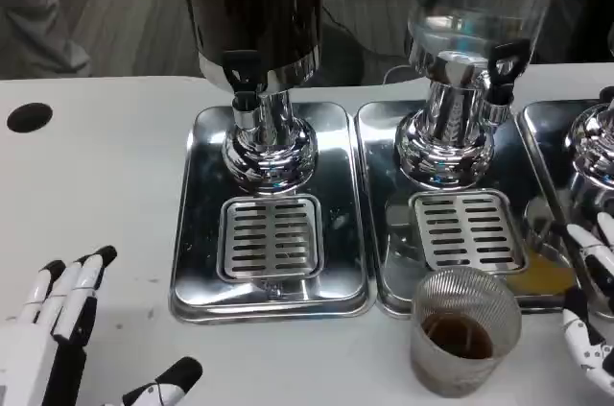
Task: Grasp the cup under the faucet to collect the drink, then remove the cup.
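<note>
While neither hand holds anything, the cup stands free:
Left fingers (72, 286): spread, straight, empty; left hand (58, 339) low over the desk (106, 185)
Right fingers (590, 252): apart, empty; right hand (595, 310) just beside the cup
Cup (463, 329): on the desk before the middle drip tray, away from either faucet; dark drink inside
Axis: upright, mouth up
Risk: I judge a clumsy sideways reach could tip it; drink would spill
</note>
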